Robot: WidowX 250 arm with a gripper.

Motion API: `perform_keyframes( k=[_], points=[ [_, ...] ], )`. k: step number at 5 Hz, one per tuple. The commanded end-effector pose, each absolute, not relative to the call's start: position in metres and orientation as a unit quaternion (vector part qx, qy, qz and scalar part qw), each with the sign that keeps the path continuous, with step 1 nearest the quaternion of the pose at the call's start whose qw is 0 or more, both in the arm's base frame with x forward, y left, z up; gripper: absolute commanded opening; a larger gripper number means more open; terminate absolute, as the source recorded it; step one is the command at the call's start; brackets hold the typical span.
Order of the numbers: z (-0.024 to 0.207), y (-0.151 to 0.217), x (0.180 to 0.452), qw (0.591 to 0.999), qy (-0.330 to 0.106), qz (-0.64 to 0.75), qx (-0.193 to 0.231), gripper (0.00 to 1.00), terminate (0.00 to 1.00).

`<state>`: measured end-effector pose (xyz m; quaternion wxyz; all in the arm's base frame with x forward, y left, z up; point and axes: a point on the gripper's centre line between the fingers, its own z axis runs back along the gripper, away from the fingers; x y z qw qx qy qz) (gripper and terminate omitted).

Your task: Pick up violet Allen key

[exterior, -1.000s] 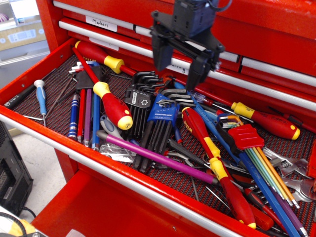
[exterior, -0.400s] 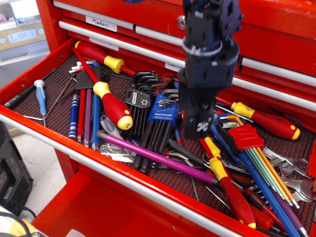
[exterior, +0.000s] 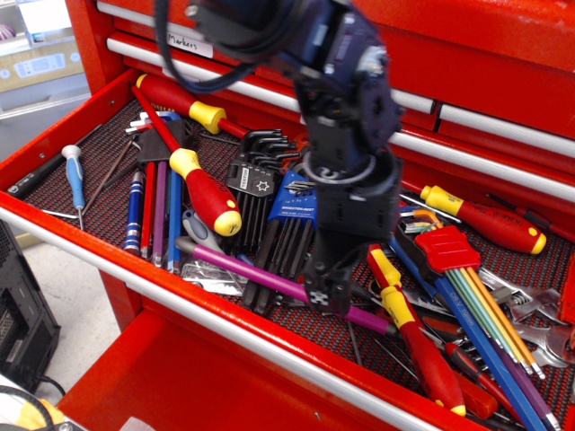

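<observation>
The violet Allen key is a long magenta rod lying slantwise near the drawer's front edge, from its grey bent end at the left to the lower right. My gripper is down at the rod, right of its middle, and covers that stretch. I see the gripper edge-on, so the gap between its fingers is hidden. The rod still lies on the drawer mat.
The open red tool drawer is crowded. Red-and-yellow screwdrivers lie on both sides of the gripper. Black hex key sets lie behind the rod. A red-holdered rainbow key set is to the right, thin sticks to the left.
The arm has turned and come down from above the drawer's back to the violet rod near the front edge. Nothing in the drawer has moved.
</observation>
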<state>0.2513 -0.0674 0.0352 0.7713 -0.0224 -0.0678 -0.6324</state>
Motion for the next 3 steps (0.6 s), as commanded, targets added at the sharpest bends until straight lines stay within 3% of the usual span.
perform_keyframes(
  k=[1,3],
  points=[
    [0.023,-0.058,0.261,0.758,-0.092,-0.645,-0.028,1.00,0.00],
    [-0.008,-0.052,0.264,0.770,-0.103,-0.627,-0.055,1.00,0.00]
  ],
)
